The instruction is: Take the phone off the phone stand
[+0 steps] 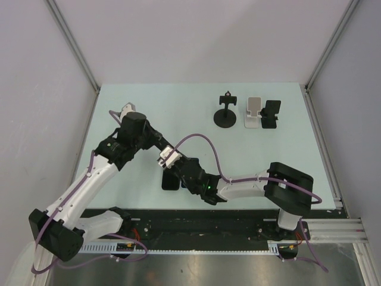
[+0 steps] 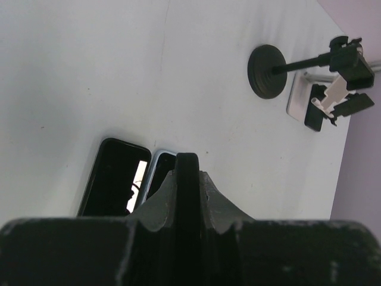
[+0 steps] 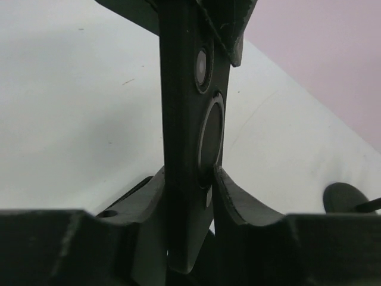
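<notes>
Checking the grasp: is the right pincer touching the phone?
Touching. The right wrist view shows the phone edge-on between the jaws of the right pincer, not yet clamped.

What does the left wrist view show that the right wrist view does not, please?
Only left wrist: a glossy black phone and a pale-rimmed phone lying flat, plus the white phone stand. Only right wrist: the right end effector closing on a dark phone seen edge-on, lenses showing. Both: the left end effector clamped on the dark phone, the black round-based stand and pale table.
</notes>
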Motion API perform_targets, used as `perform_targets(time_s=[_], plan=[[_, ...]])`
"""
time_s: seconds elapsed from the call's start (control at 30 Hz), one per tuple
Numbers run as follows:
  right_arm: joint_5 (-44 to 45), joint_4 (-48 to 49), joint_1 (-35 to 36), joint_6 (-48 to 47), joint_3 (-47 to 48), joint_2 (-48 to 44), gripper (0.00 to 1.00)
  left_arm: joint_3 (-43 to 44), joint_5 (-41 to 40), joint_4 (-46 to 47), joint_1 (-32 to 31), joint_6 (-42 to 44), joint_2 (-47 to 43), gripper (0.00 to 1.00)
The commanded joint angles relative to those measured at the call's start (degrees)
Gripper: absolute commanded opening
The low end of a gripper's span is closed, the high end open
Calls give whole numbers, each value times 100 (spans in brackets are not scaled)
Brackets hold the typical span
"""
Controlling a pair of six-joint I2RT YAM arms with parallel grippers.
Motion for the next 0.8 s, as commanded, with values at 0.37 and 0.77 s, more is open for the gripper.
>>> perform_targets(time_s=[0.37, 0.77], plan=[[530, -413, 39, 379, 326, -165, 0, 358, -495, 385, 13, 406, -47, 70], [-945, -3215, -1085, 2962, 37, -1791, 0, 921, -2123, 709, 21, 3043, -574, 100]])
